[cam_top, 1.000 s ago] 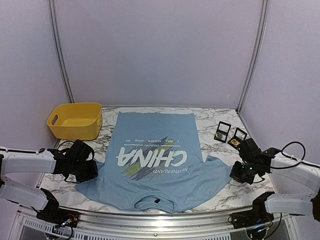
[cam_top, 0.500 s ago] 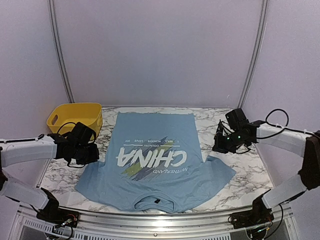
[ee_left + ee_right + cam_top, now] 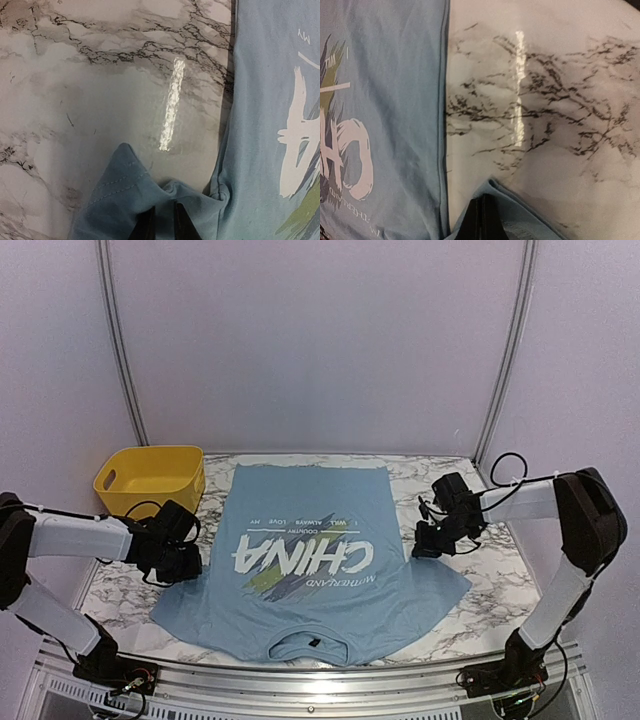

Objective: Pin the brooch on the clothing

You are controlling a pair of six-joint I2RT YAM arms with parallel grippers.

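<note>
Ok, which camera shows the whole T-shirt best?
The top external view: the whole T-shirt lies spread out there, lettering included. The left wrist view shows only a bunched sleeve and a strip of print; the right wrist view only one side edge, some lettering and a sleeve tip.

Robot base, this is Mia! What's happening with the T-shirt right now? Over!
Only the right tool is shut: left tool part open around one sleeve, right tool pinching the other. T-shirt spread out, print up, no brooch seen. Yellow basket stands clear.
</note>
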